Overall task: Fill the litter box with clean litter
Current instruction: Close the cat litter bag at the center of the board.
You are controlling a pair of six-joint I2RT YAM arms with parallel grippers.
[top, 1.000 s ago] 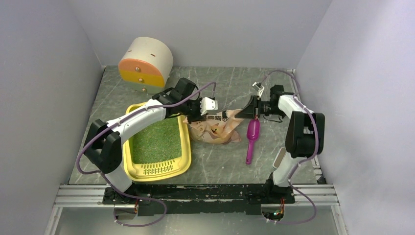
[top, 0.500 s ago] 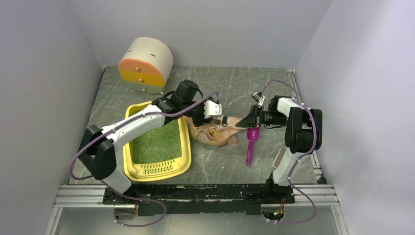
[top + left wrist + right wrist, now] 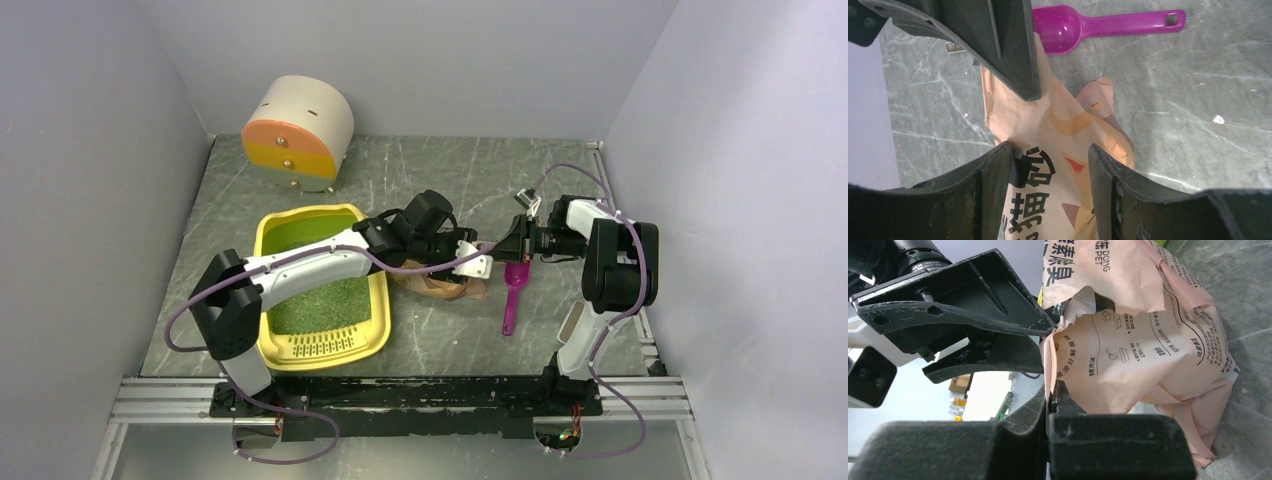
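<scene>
The yellow litter box [image 3: 320,346] lies at the left with clean litter [image 3: 318,302] spread green across its floor. To its right a pink-beige printed bag [image 3: 440,286] slumps on the table. My left gripper [image 3: 1050,152] is open, a finger on each side of the bag [image 3: 1063,130], low over it [image 3: 478,262]. My right gripper [image 3: 1050,396] is shut on the bag's torn top edge [image 3: 1138,350], at the bag's right end [image 3: 520,243]. The left arm crosses over the box's middle.
A magenta scoop [image 3: 514,290] lies just right of the bag, under the right gripper, bowl end toward it [image 3: 1073,27]. A white cylinder with an orange end [image 3: 297,132] stands at the back left. Grey walls close in both sides.
My left gripper has opened and swung right and down, from the bag's left end to astride it. The bag has sagged lower. The right gripper stays shut on the bag's edge.
</scene>
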